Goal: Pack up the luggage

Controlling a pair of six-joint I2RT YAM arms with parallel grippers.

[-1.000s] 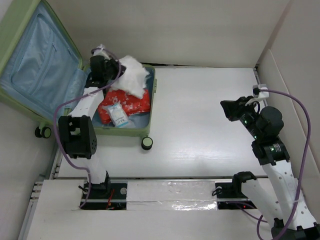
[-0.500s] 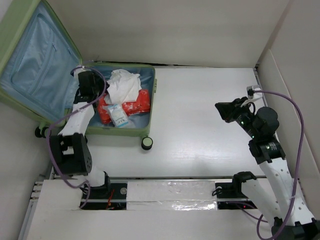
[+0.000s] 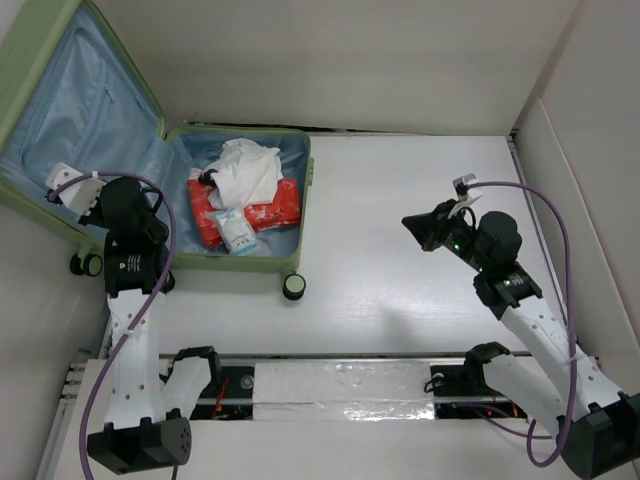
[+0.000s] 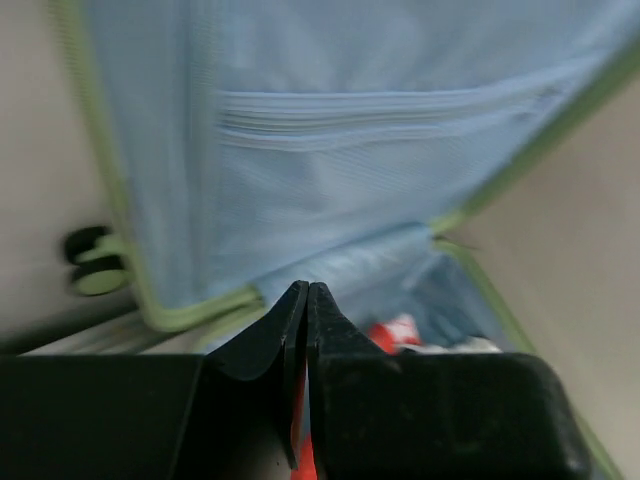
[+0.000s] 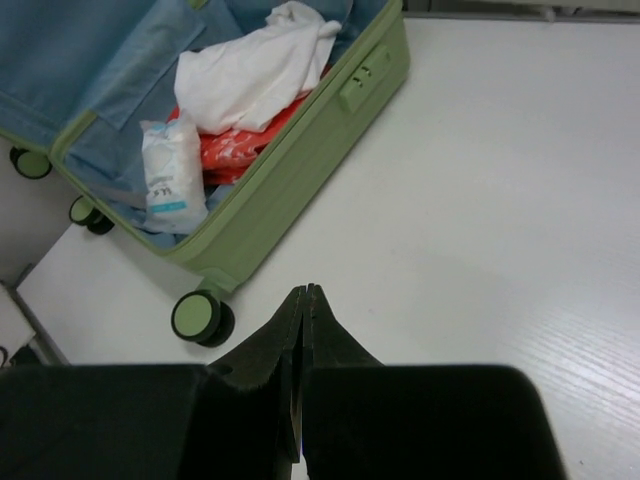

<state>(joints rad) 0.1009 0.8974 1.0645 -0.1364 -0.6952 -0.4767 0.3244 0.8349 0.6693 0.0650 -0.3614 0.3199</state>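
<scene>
Three things lie in the luggage's (image 3: 240, 265) open base: a red packet (image 3: 270, 212), a small blue-and-white pouch (image 3: 233, 230) and a white cloth (image 3: 243, 170). I see nothing more outside it, so I judge only closing the lid (image 3: 90, 110) remains. My left claw (image 4: 303, 290), beside that lid, is pressed together, empty. My right claw (image 5: 305, 292), well right of the luggage, likewise.
</scene>
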